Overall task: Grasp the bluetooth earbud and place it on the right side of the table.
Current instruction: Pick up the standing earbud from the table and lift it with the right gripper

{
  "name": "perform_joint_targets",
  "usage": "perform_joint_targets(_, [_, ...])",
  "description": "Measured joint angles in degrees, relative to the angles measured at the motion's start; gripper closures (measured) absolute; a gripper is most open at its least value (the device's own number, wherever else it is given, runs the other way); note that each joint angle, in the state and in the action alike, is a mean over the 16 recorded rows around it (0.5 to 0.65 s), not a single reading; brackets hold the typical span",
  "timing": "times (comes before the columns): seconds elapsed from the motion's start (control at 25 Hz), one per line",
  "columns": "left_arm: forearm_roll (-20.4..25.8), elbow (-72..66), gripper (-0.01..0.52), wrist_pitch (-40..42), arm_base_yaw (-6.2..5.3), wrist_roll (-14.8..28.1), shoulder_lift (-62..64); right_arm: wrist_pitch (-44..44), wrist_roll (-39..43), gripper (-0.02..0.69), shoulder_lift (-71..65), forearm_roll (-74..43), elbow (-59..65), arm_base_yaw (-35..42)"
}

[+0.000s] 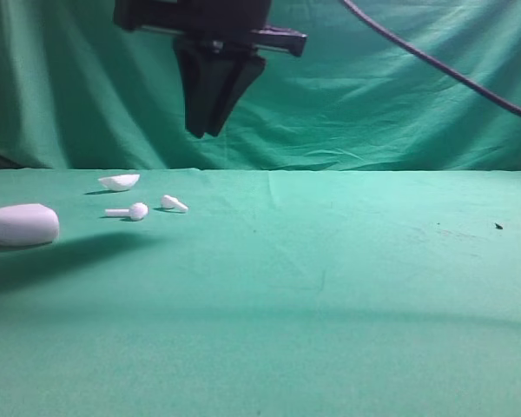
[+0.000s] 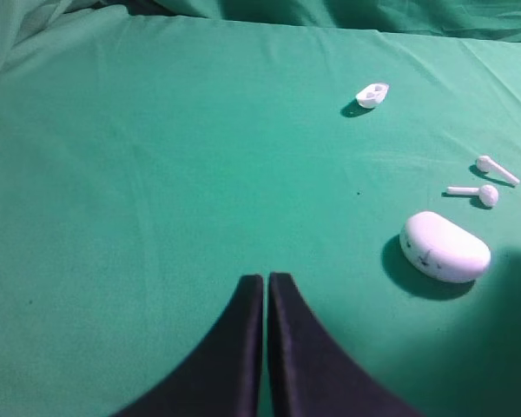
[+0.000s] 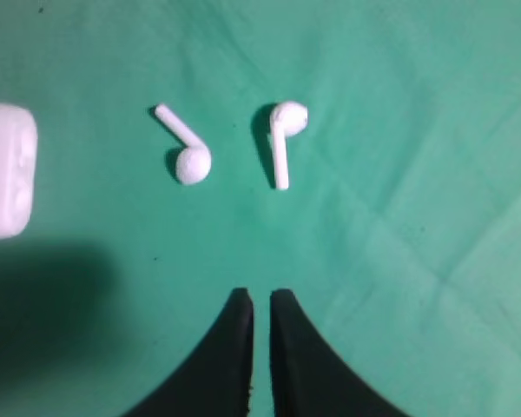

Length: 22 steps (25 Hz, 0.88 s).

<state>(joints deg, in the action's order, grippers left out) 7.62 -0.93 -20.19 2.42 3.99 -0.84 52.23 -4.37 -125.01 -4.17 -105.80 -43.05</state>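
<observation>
Risk: wrong pick. Bluetooth earbud (image 3: 281, 139) lies on table (image 1: 347, 287), left half, just beside similar long-stem earbud (image 3: 184, 149). Right gripper (image 3: 260, 300) hovers above pair, jaws nearly closed, empty; left gripper (image 2: 266, 282) closed, empty. Small glossy target may slip.

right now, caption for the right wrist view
Shut right gripper hovers above two white earbuds on the table, case at left.

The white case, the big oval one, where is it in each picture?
Exterior high: white case at far left on the green table.
Left wrist: right of middle.
Right wrist: cut off at the left edge.
Shared landmark: the two earbuds lying beside it.
</observation>
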Motion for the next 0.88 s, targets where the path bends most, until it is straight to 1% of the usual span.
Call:
perform_joint_targets(0.12, [0.0, 0.0, 0.514, 0.0, 0.00, 0.0, 0.0, 0.9, 0.8, 0.365, -2.7, -0.3, -3.1, 0.0])
perform_joint_targets(0.24, [0.0, 0.0, 0.514, 0.0, 0.00, 0.0, 0.0, 1.5, 1.7, 0.345, -5.0, -0.9, -5.4, 0.0])
perform_joint_targets(0.52, [0.0, 0.0, 0.514, 0.0, 0.00, 0.0, 0.0, 1.9, 3.3, 0.339, -8.3, -2.4, -8.4, 0.0])
perform_joint_targets(0.88, [0.0, 0.0, 0.514, 0.0, 0.00, 0.0, 0.0, 1.7, 3.7, 0.339, -9.9, -3.0, -9.0, 0.0])
